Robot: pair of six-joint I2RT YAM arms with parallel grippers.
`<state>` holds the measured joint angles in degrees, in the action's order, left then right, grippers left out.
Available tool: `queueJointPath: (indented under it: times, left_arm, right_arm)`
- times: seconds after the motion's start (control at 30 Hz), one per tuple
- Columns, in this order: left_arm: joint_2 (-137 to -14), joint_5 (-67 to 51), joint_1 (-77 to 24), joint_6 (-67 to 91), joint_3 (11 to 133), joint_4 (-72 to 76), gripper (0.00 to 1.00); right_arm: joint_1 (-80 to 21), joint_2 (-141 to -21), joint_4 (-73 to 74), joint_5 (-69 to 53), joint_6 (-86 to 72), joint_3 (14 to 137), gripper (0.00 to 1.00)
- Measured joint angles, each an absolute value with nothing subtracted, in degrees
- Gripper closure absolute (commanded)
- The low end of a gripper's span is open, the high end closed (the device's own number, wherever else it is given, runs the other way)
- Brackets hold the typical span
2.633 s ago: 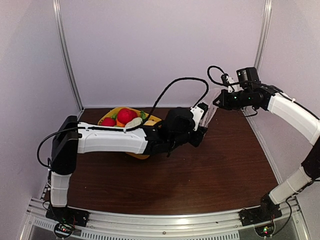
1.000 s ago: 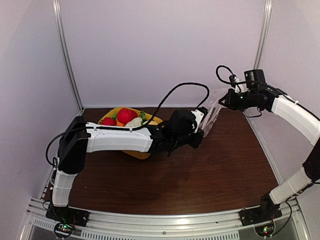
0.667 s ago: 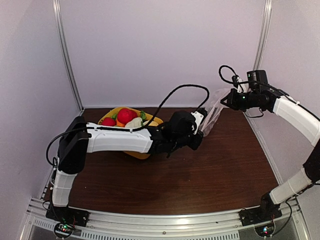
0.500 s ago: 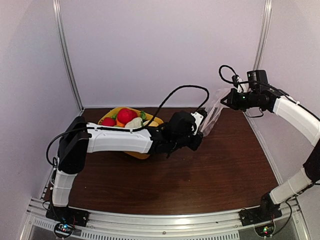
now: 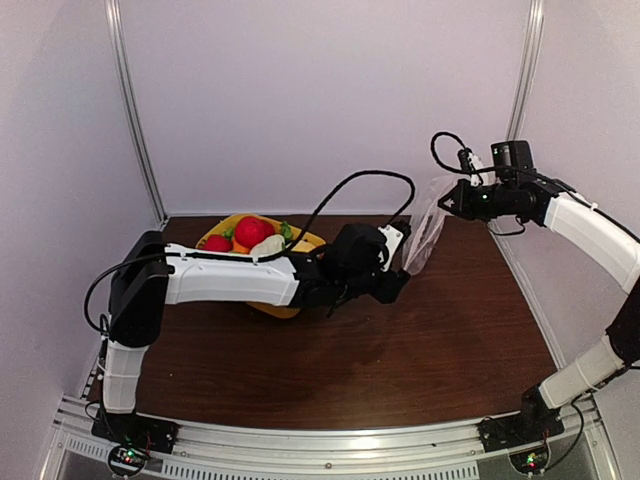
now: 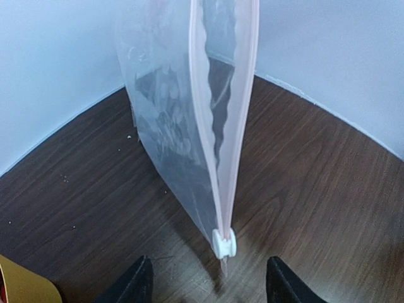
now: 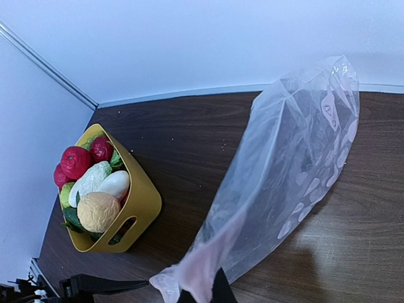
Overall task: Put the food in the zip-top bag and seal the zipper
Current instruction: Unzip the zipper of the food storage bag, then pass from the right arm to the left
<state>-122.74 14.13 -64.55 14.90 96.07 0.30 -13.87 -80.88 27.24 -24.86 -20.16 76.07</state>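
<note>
Hanging slantwise over table's (image 5: pixel 450 340) far right: zip-top bag (image 5: pixel 425 225), low end well above tabletop. Zipper (image 6: pixel 242 126) parted along its upper length, white slider (image 6: pixel 224 243) at bottom end. Left gripper (image 6: pixel 208 287) spread apart, slider just ahead of gap. Right gripper (image 7: pixel 202 293) clamped on bag's upper corner. Food (image 7: pixel 95 183) heaped in yellow tub (image 7: pixel 142 202), left of bag.

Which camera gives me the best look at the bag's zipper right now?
Left wrist: the zipper fills the frame close-up, running down to its white slider. Top external shows only the small, distant zip-top bag; right wrist shows its dotted side, zipper unclear.
</note>
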Motion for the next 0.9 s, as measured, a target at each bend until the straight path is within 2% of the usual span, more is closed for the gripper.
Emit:
queueJointPath:
  times: [0.43,0.73,0.8,0.9]
  left_arm:
    - [-123.3,12.8,-62.5,23.4,109.3,-0.1,0.6]
    - [-127.6,7.2,-59.1,28.9,109.4,-0.8,0.5]
    - [-128.0,5.5,-58.6,29.3,108.9,-0.1,0.51]
    - [-128.0,3.9,-58.2,29.9,108.0,1.6,0.58]
  right_arm:
    - [-20.4,-82.5,28.8,-23.8,-14.8,76.2,1.0]
    - [-20.8,-82.9,29.0,-24.2,-15.2,76.6,1.0]
    - [-20.8,-83.1,29.0,-24.2,-15.2,76.6,1.0]
    - [-20.8,-84.0,29.0,-24.3,-15.3,76.7,1.0]
